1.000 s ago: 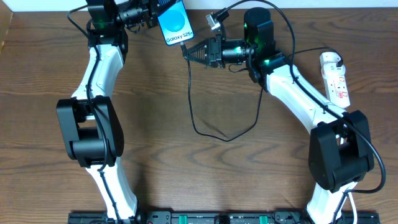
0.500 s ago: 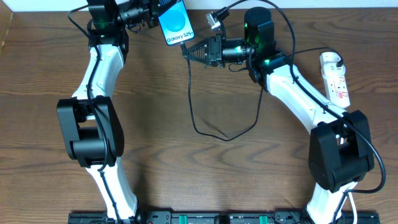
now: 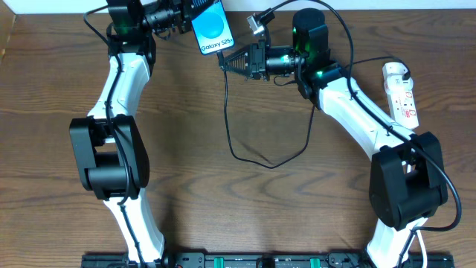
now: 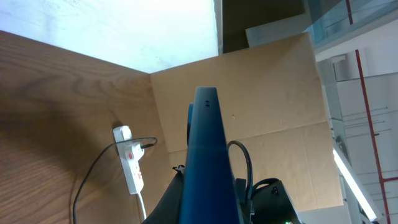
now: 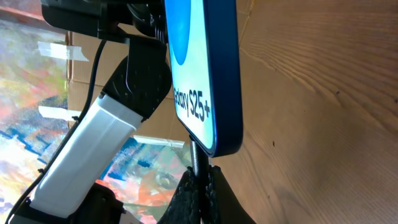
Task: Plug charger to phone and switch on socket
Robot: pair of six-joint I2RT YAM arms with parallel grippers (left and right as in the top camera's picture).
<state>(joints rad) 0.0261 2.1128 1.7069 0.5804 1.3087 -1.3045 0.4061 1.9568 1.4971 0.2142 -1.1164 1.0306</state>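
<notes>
One phone (image 3: 209,26) near table's (image 3: 44,149) far edge

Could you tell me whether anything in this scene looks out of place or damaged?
Nothing looks damaged or spilled. The phone is off the table, held tilted by the left gripper, while the right gripper pinches the charger cable tip at its lower edge. Its slack loops loosely on the table.

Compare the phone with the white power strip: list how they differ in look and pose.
The phone sits clamped in the left gripper; the socket lies free on the table. The phone shows a bright blue screen; the socket is white with red marks. The right gripper holds the charger tip at the phone's lower edge; no gripper touches the socket. Both are elongated rectangles.
</notes>
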